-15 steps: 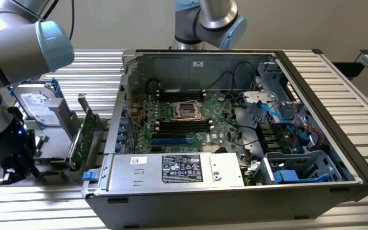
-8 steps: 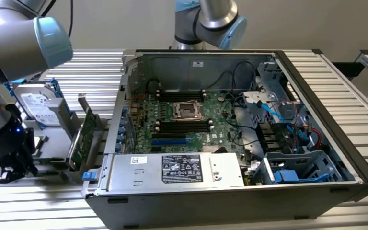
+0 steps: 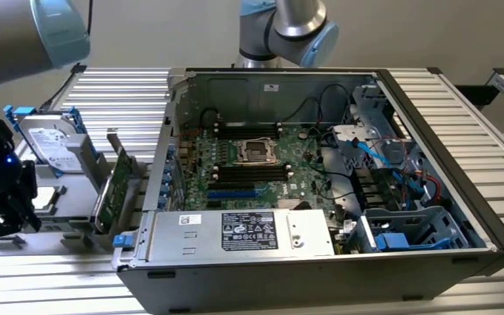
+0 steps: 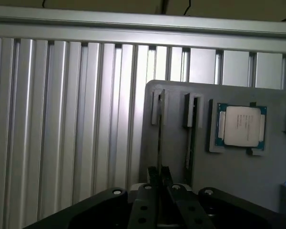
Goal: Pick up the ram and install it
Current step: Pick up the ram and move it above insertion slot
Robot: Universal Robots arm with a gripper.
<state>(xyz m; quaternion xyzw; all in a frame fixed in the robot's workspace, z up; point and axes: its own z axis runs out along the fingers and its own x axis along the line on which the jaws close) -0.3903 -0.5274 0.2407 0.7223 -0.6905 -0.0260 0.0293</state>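
**Pincer clenched on the ram at its grey tray**

In the wrist view the ram (image 4: 158, 138) shows edge-on as a thin, straight sliver. Its far end is at a narrow upright bracket (image 4: 156, 107) of a matt grey tray (image 4: 229, 186). Its near end runs in between the tips of the pincer (image 4: 159, 174). The dark metal fingertips (image 4: 166, 175) stand tight against either face of the stick, grasping it. Whether it sits down in the bracket cannot be told.

Just beside it, a second bracket (image 4: 191, 110) of the same shape holds another thin dark stick (image 4: 188, 148), also edge-on. Further along the tray, a square processor (image 4: 240, 125) with a dull silver lid and a green rim lies flat in a shallow recess. The tray rests on the counter (image 4: 62, 124), which is built of ribbed aluminium profiles with long parallel grooves.

In the exterior view the pincer's black body hangs over the tray at the exterior view's left. Near it stand a silver hard drive (image 3: 50, 141) in a blue-edged carrier and a wide green expansion card (image 3: 116, 190), upright on its edge.

Towards the exterior view's right lies the open computer case (image 3: 322, 282), a dark sheet-metal box. Inside it is a green motherboard (image 3: 309, 157). Long black memory slots (image 3: 250, 174) run in banks on either side of the square processor socket (image 3: 256, 151). A silver power supply (image 3: 243, 231) with a printed label lies along the near wall. Blue and black cables (image 3: 383, 157) loop above a blue-grey plastic drive cage (image 3: 409, 233).
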